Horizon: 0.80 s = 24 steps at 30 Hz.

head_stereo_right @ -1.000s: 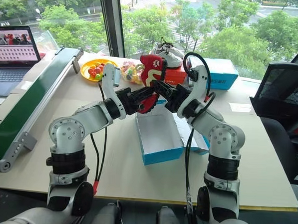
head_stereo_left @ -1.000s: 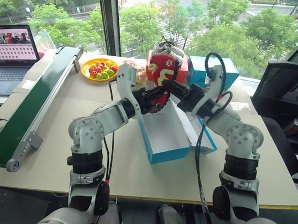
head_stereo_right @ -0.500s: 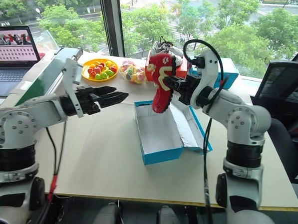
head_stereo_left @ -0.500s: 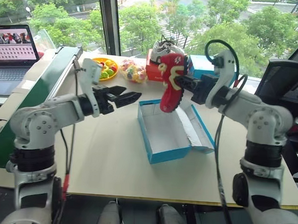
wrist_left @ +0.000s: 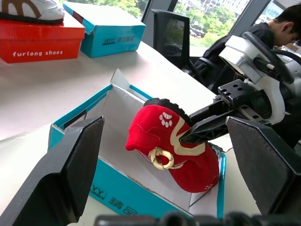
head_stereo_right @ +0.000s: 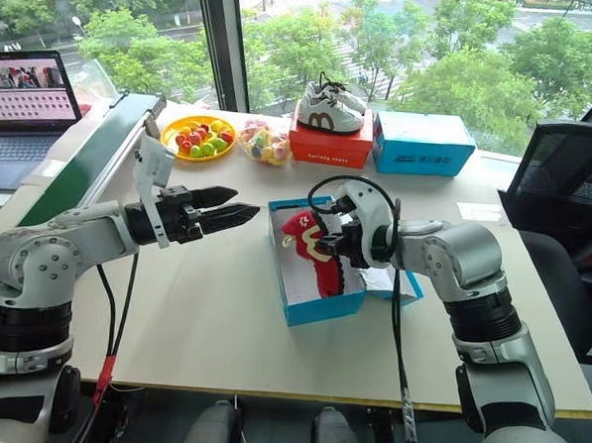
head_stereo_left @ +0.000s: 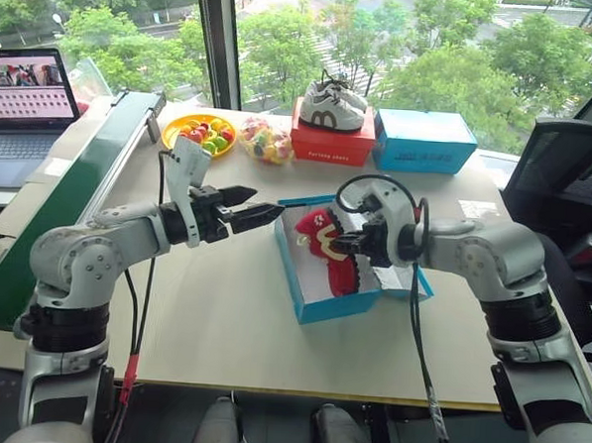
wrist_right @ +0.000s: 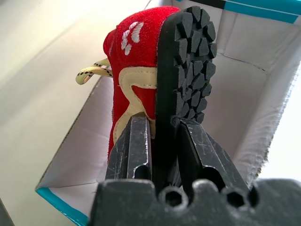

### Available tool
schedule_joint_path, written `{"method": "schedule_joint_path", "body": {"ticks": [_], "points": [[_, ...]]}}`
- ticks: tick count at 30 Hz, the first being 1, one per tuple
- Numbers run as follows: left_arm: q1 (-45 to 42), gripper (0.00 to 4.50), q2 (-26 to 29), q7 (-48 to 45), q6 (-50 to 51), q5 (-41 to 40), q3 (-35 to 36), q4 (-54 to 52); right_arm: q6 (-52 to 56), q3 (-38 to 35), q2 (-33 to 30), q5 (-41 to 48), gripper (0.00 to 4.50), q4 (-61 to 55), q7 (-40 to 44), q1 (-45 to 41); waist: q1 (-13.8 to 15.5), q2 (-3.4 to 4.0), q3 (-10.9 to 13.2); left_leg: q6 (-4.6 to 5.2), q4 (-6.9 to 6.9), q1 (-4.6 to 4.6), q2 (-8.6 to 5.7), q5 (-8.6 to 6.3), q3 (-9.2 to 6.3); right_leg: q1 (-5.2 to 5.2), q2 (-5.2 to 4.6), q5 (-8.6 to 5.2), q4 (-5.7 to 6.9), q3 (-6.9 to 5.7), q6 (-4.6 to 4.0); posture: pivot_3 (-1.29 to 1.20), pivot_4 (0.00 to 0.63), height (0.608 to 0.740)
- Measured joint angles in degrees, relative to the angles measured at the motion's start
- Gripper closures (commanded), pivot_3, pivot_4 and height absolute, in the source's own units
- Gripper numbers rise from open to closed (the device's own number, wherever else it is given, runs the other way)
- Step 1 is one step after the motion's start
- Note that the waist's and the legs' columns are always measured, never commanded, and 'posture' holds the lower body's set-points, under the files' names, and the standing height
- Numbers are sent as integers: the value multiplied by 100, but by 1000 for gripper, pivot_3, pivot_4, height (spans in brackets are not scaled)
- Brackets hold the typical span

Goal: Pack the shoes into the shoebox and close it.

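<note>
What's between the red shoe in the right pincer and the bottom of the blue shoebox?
Nothing visible. The right pincer is shut on the red shoe, already down inside the open shoebox. The white floor under it looks bare, and the lid lies folded out to the side.

Red shoe (wrist_left: 175,148) with cream trim, white paw print; blue shoebox (head_stereo_left: 323,303), white inside.

The red box (wrist_left: 40,43) reads "furlong shoes" (white lettering on its side).
</note>
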Motion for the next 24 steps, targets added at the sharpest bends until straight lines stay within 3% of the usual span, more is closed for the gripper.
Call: {"method": "schedule_joint_path", "body": {"ticks": [2,11,19,24], "points": [[0,0,28,25,2,0,31,-2,-165,32,68,-169,3087,88,33,1,-4,0,0,0,0,8,0,0,0,6,0,0,1,0,0,0,150,740],[-1,0,80,100,14,-23,118,-59,-333,12,572,-759,157,110,-305,59,22,0,0,-1,-4,2,0,0,1,-2,0,-1,1,1,1,0,150,740],[-66,0,298,198,1,81,195,116,-284,-435,967,-815,44,-789,-671,-305,-3,0,0,-1,-7,2,0,0,1,-4,0,-1,3,1,1,0,150,740],[-83,0,365,270,-8,231,221,192,-323,-827,1041,-619,44,-826,-487,-533,34,0,0,-1,-6,2,0,0,1,-4,-1,-1,2,-1,1,0,150,740]]}}
